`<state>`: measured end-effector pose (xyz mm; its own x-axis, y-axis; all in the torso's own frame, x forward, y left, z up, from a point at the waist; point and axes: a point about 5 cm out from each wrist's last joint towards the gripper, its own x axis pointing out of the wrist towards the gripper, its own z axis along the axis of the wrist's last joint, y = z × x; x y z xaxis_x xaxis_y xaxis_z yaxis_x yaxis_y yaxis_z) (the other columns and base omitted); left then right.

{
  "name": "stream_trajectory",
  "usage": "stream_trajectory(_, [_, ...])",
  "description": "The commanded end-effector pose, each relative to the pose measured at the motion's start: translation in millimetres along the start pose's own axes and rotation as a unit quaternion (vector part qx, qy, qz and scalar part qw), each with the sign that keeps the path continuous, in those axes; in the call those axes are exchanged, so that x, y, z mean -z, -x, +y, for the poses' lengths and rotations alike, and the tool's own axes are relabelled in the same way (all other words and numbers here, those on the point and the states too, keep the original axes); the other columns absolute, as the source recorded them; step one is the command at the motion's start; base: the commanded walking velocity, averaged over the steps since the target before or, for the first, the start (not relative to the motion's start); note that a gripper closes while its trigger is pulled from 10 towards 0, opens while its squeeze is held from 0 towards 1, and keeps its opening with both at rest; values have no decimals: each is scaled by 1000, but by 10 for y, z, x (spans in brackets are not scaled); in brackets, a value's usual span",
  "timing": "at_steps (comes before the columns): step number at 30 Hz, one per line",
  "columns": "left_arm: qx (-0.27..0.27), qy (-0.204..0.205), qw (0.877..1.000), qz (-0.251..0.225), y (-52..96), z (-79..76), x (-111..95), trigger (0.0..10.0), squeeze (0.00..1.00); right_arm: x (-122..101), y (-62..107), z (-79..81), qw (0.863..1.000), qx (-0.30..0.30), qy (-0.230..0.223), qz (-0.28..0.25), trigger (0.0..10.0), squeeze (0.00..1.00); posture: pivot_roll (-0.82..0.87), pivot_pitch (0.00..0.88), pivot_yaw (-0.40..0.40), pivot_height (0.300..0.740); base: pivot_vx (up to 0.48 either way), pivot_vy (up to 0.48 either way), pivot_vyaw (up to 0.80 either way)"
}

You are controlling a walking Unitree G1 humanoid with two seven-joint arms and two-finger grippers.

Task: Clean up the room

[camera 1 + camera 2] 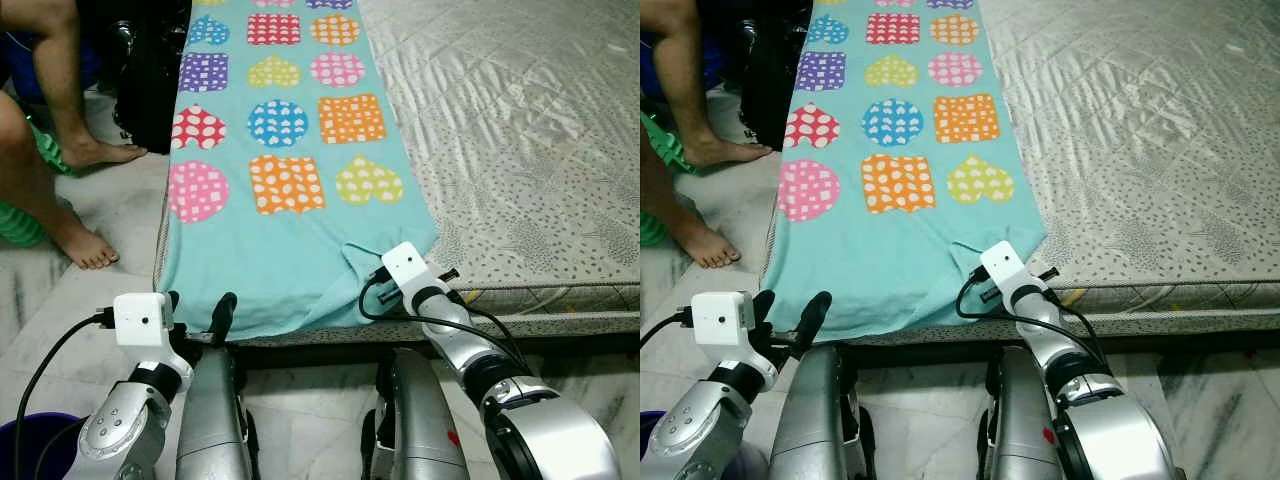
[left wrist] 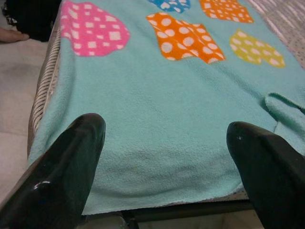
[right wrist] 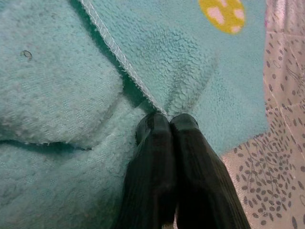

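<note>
1. Step in hand, by the look of it: straightening or folding the turquoise blanket (image 1: 290, 240) printed with coloured hearts, circles and squares, spread lengthwise along the robot's-left side of the mattress (image 1: 520, 130), near edge hanging slightly over the mattress end.
2. Right gripper (image 3: 164, 125) down on the blanket's near right corner, both black fingers pressed tight together with a pinch of fleece caught between the tips; corner already turned over there, stitched hem showing in a small raised fold.
3. Left gripper (image 2: 167, 143) hovering just short of the blanket's near left corner, fingers (image 2: 71, 162) spread wide, nothing held; cloth edge lying between and just beyond them.
4. Judged progress: 1 corner secured, the other not yet taken, so the fold or pull not really begun.
5. Next move calls for: easing the left gripper forward and down until the hem sits between the fingers, then closing on a similar pinch of cloth, keeping level with the right side so the edge lifts evenly.
6. Worth minding: a person's bare feet (image 1: 85, 250) on the marble floor (image 1: 110, 200) beside the mattress, near the blanket's far-left edge; also a dark bag (image 1: 150, 80) against that side.
</note>
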<state>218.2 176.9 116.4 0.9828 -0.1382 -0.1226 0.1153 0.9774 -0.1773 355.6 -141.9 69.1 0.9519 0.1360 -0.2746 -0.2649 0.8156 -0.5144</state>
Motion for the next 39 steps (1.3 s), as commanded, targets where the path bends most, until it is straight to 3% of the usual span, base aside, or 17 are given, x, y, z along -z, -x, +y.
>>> stream_trajectory(1, [-12,-3,1000,4,17,48,23,10000,0,27,10,27,1000,-2,-6,4,0,0,176,232,-6,545,0,0,0])
stream_trajectory(7, [-18,-4,1000,0,25,77,2,10000,0,99,54,-9,994,-23,-103,-6,0,0,168,229,-8,545,0,0,0])
stream_trajectory(12, [-19,-2,1000,-2,22,76,5,10000,0,147,161,-86,975,-62,-202,-65,0,0,155,229,-6,545,0,0,0])
stream_trajectory(16, [-17,-1,1000,-4,5,72,5,10000,0,168,248,-161,962,-80,-244,-95,0,0,111,224,-1,545,0,0,0])
stream_trajectory(29, [-17,2,1000,-7,-18,96,17,10000,0,454,653,-260,953,-122,-261,-95,0,0,82,208,2,545,0,0,0])
stream_trajectory(34, [-20,1,1000,-6,-13,127,25,10000,0,564,824,-272,956,-145,-244,-77,0,0,74,201,5,545,0,0,0])
stream_trajectory(39, [-20,1,1000,-8,-27,129,23,10000,0,671,937,-384,964,-150,-211,-60,0,0,62,196,8,545,0,0,0])
